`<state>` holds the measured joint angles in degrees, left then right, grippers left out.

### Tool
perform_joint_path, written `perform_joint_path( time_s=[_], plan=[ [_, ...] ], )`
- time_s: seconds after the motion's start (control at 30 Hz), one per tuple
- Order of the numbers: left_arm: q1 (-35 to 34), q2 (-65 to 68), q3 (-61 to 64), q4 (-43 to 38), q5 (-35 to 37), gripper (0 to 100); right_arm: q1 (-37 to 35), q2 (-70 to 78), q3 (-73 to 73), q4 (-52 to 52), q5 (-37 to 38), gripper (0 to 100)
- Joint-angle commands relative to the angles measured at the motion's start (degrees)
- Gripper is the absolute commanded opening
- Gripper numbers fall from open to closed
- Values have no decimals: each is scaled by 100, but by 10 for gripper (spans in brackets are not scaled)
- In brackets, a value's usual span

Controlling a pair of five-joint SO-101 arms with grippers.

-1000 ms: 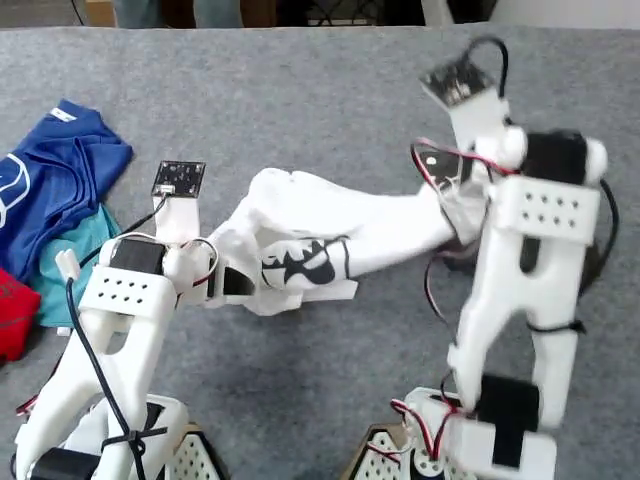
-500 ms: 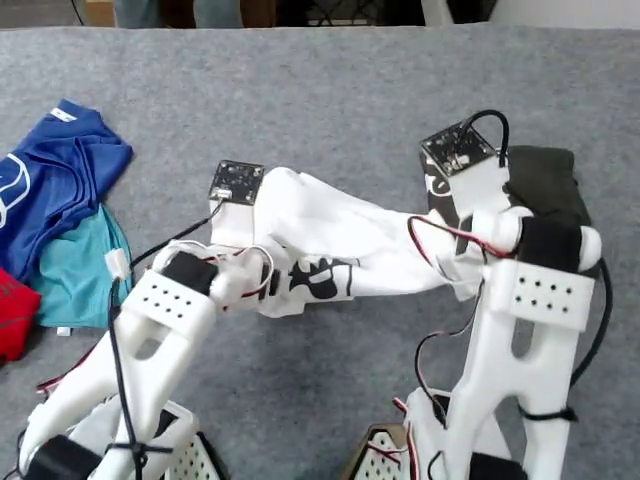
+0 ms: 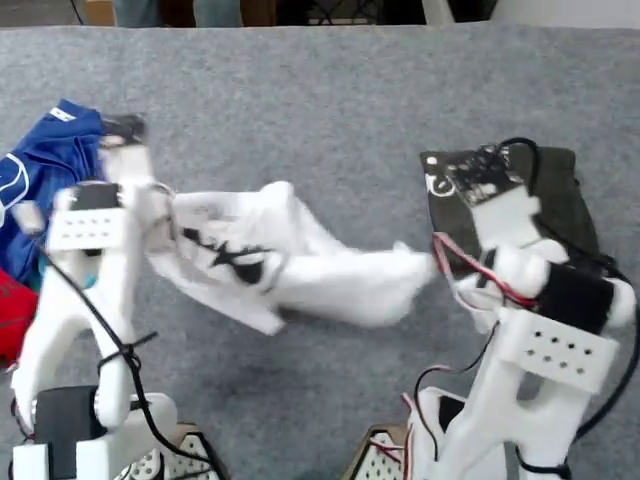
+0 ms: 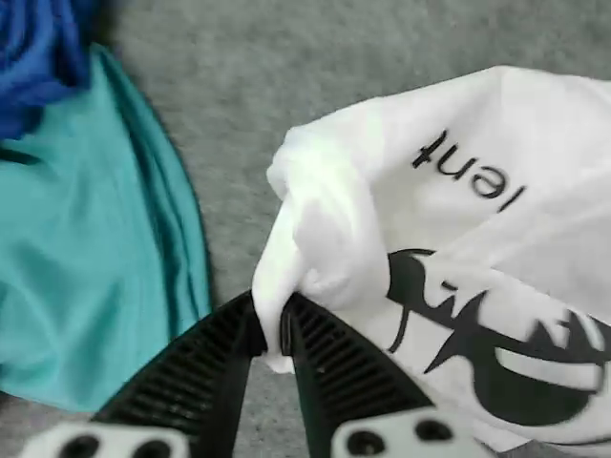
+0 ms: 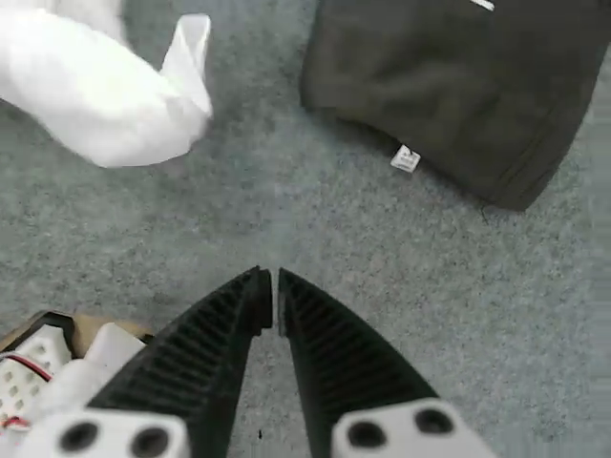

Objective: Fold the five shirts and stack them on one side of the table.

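Your left hand (image 4: 272, 336) is pinching a bunched edge of the white shirt (image 3: 300, 262). It sits close beside the teal shirt (image 4: 86, 248) and the blue shirt (image 3: 50, 170) at the left side of the grey worktop (image 3: 330, 100). The white shirt lies crumpled across the middle of the worktop. Its black print faces up near your left hand, and its far end trails toward your right hand (image 5: 273, 286). That hand has its fingers pressed together with nothing between them, over bare worktop. The dark shirt (image 5: 458, 86) lies in a compact rectangle on the right side, near your right hand and apart from the white shirt's loose end. A red shirt (image 3: 8, 312) lies at the left edge, beside the blue shirt.
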<state>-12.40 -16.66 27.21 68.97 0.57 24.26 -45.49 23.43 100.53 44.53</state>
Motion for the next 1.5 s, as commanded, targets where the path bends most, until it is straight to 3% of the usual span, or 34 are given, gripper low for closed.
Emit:
perform_joint_path(
  time_s=[0.0,0.17,0.3,0.4,0.5,0.67,0.77,0.87,1.07,1.3,1.47],
  plan=[
    [-488,-62,-673,185,-360,29,1090,-101,-13,53,782,14],
    [-875,-53,-1569,756,-774,29,2409,-84,-13,53,2048,14],
    [-875,0,-2062,1143,-1090,29,2462,-75,57,62,2312,15],
    [-884,0,-2044,1187,-1319,29,1802,-101,356,70,2048,43],
    [-884,-35,-1763,1178,-1477,29,730,-101,541,62,1029,174],
    [-910,-9,-699,1090,-1688,29,-2321,4,611,0,-818,387],
    [-945,-70,462,360,-1653,29,-4273,418,681,-492,-2075,403],
    [-1156,-70,1262,-185,-1635,29,-5354,1235,620,-1310,-2681,381],
    [-1895,-9,1789,-862,-1635,29,-5881,3433,-462,-2558,-2989,332],
    [-2246,-9,2246,-1451,-1644,29,-5987,5991,-3635,-2541,-3613,311],
    [-2246,-9,2633,-1873,-1644,29,-6426,7609,-5692,-1846,-3648,311]
  ],
)
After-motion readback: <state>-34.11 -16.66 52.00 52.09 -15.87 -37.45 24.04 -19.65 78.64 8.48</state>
